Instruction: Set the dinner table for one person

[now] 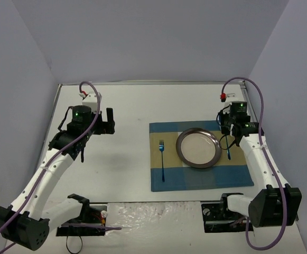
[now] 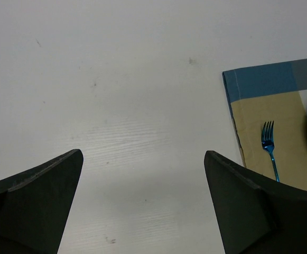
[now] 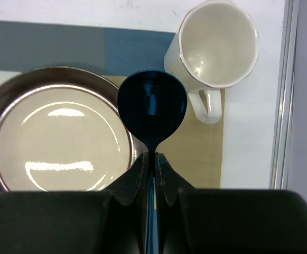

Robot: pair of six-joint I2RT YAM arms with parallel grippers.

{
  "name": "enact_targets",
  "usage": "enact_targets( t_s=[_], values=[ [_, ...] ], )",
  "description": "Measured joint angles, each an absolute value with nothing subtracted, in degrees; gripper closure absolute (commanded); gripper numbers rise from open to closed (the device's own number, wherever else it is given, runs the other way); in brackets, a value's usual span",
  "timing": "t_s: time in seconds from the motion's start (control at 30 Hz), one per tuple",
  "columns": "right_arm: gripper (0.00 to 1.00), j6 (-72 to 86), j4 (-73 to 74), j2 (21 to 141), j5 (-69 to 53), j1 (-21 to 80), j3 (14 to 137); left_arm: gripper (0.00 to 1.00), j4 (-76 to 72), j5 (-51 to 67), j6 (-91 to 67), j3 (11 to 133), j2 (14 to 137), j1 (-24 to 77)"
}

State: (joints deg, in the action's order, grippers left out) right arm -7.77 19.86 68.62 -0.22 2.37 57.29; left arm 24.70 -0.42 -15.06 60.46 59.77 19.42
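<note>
**A:** Which step is in hand?

**B:** Placing the spoon, I'd judge. The right gripper (image 3: 154, 164) is clamped on the handle of the blue spoon (image 3: 152, 108), bowl pointing away from the arms; it sits just right of the plate (image 1: 198, 147), above the checked placemat (image 1: 206, 177); whether the spoon touches the cloth I cannot tell.

**A:** And the other arm?

**B:** The left gripper (image 2: 143, 154) has its jaws spread wide and holds nothing; it hangs over bare dinner table (image 1: 127, 106), left of the mat and well apart from the plate.

**A:** How does the setting stand?

**B:** The mat lies right of centre on the white tabletop; the plate is on it, the fork (image 1: 163, 161) to the plate's left, a white mug (image 3: 216, 42) by the mat's far right corner. Nearly done, it seems.

**A:** The next move?

**B:** Lower the spoon flat beside the plate, parallel to the fork; clear of the rim and the mug's handle; then part the fingers and lift straight up.
</note>
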Motion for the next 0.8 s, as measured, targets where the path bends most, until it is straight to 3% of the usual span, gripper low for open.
enact_targets(
  t_s=[0.8],
  values=[
    [1.0, -22.95, 11.38, 68.7, -11.25, -14.31, 41.59, 0.03, 27.81, -9.14, -10.5, 57.41, 54.17, 20.58]
  ],
)
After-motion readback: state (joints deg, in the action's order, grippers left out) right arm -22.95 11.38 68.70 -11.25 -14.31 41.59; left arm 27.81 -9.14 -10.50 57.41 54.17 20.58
